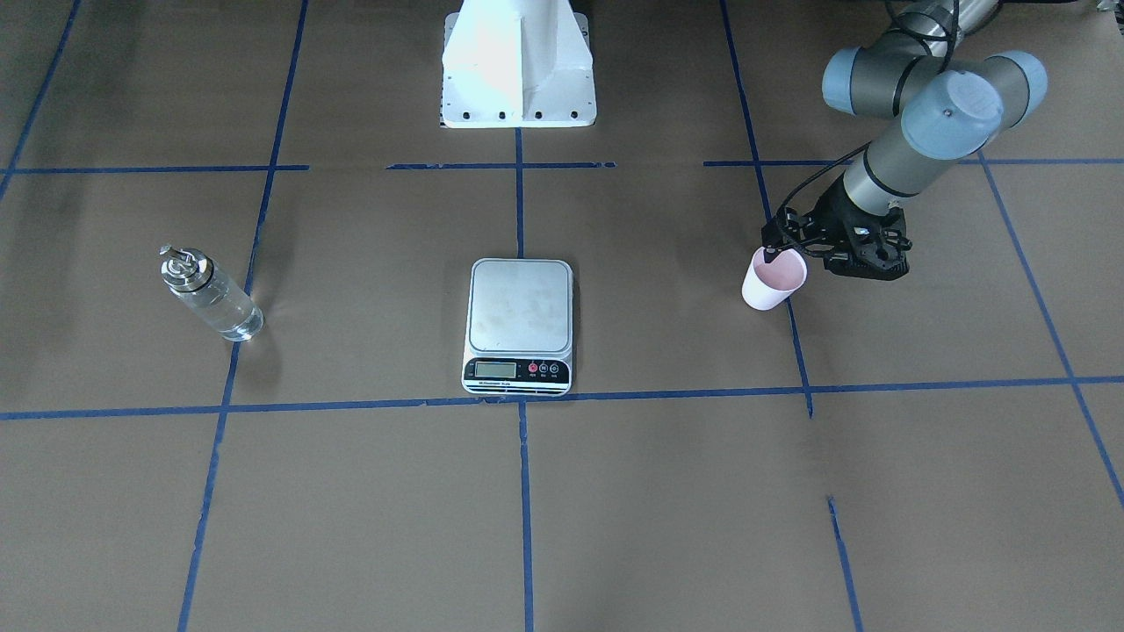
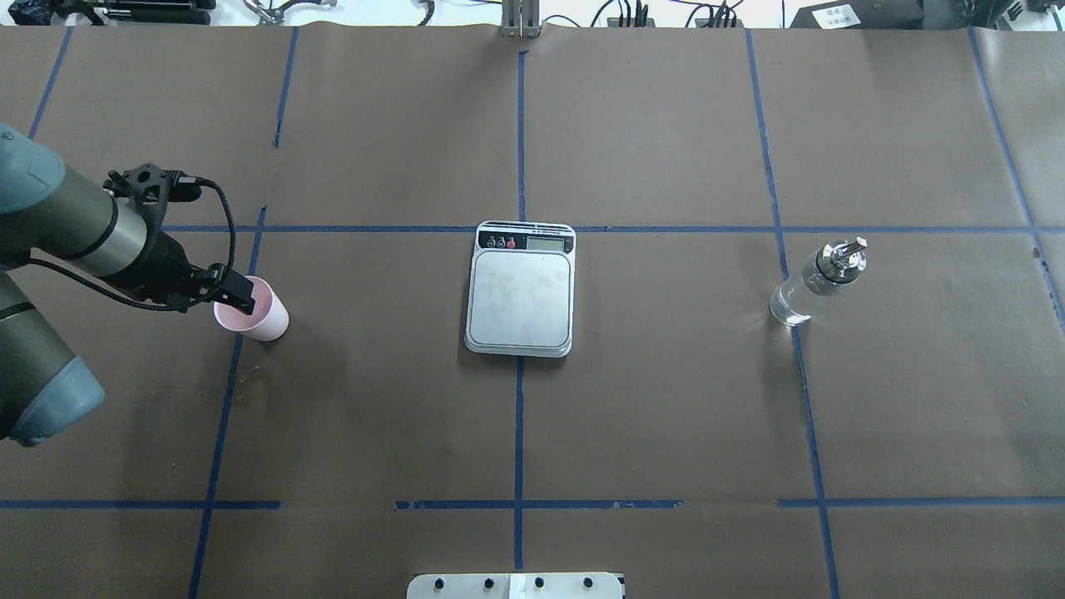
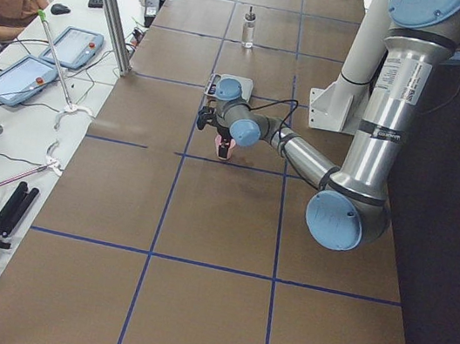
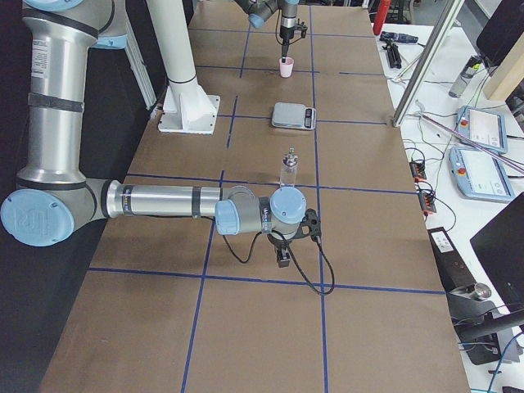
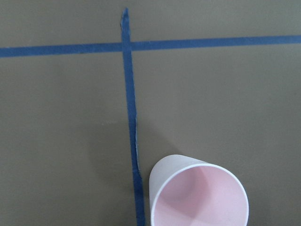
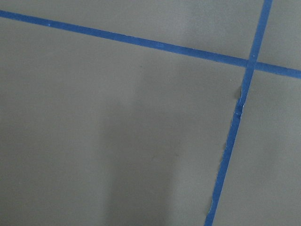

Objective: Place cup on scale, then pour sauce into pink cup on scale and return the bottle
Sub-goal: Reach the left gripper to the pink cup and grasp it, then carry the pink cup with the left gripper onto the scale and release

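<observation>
The pink cup [image 1: 773,279] stands upright on the table, far to the left of the scale [image 2: 521,287]; it also shows in the overhead view [image 2: 254,309] and low in the left wrist view [image 5: 199,195]. My left gripper [image 1: 772,253] points down at the cup's rim, with one finger inside and its jaws still wide open. The clear glass bottle [image 1: 211,294] with its silver spout cap holds clear sauce and stands to the right of the scale [image 1: 520,325]. My right gripper [image 4: 281,260] hangs low over bare table, and it is open.
Brown paper with blue tape lines covers the table [image 2: 666,399]. The robot's white base [image 1: 518,66] stands behind the scale. The right wrist view shows only paper and tape. Tablets and cables lie beyond the table's far edge [image 4: 483,131].
</observation>
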Controlling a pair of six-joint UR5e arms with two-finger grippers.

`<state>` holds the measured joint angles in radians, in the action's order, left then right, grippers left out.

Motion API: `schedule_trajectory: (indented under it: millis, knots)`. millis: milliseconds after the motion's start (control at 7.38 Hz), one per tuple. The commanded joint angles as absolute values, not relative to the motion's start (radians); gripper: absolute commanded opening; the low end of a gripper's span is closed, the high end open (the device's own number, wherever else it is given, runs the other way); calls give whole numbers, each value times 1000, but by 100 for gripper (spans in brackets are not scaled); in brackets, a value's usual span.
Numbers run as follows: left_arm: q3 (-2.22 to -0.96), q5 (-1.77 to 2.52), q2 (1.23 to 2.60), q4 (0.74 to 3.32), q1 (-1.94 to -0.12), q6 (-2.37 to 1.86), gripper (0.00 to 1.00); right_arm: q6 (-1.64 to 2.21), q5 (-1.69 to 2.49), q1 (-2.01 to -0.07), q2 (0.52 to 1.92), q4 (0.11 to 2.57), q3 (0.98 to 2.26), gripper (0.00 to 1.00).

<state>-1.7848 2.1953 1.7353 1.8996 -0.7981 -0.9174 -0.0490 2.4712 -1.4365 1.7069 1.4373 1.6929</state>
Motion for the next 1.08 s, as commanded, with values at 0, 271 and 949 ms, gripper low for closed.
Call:
schedule_trajectory:
  millis: [0,271,949]
  knots:
    - [-1766,2192,1736,1901,-790,-917,85,-49,2471,-1436,1706,1437,1687,100]
    - [-1763,2194,1743,1899,-790,-922,0,-49,2471,-1436,1706,1437,1686,100]
    - [-1896,2192,1979,1523,-827,-1117,0,-49,2477,-1436,1709,1405,1684,100]
